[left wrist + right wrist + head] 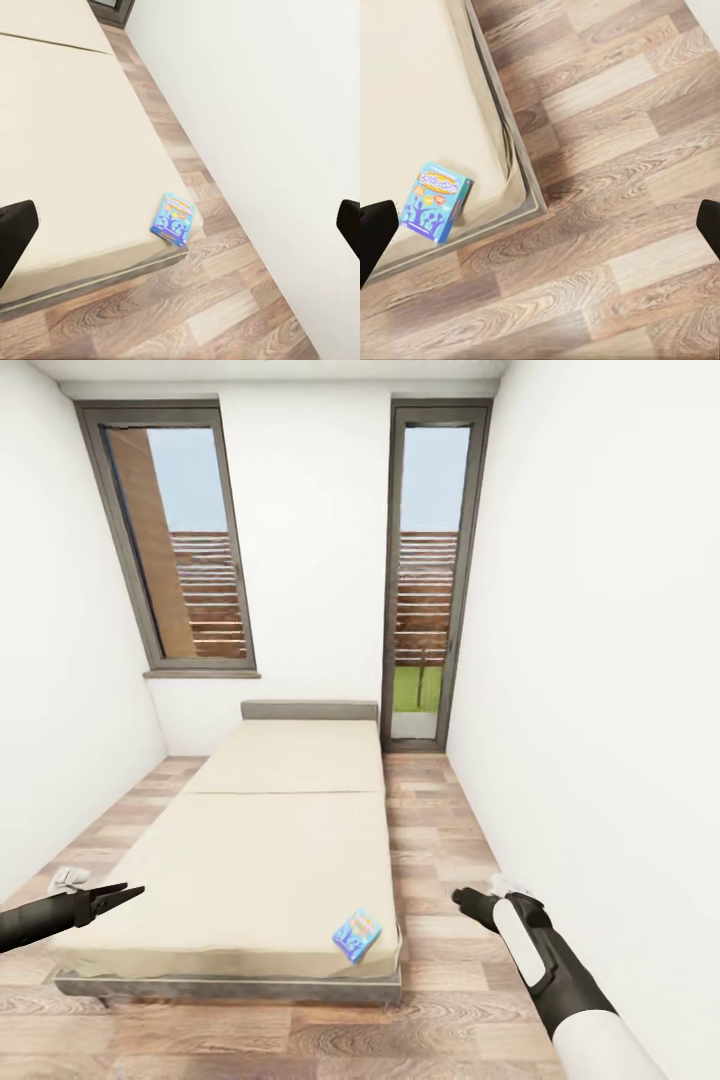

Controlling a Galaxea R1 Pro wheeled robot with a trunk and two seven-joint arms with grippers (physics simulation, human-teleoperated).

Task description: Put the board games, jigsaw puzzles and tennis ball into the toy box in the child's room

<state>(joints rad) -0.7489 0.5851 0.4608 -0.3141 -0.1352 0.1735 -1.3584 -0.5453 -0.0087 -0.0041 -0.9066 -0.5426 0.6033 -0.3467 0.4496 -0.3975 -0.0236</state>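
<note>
Head view: bed [270, 830] runs lengthwise toward two windows. One blue game [357, 935] lies flat on the mattress at its near right corner, close to the edge. We are at the foot of the bed, so we judge the step in hand to be fetching this game. Left gripper [128, 895] is held low over the bed's near left corner, arm reaching in from the side, fingers spread wide. Right gripper [462, 898] hovers over the floor [440, 1020] right of the bed, forearm angled up and inward; its opening we cannot tell here.

Left wrist view: game [173, 219] seen at the mattress corner, beside a white wall [277, 112]; fingertips [15, 232] at the frame's sides, spread wide, empty.

Right wrist view: game [435, 201] near the corner; fingertips [376, 229] spread wide, empty. Next, we reckon, the right arm must swing inward and down over the game.
</note>
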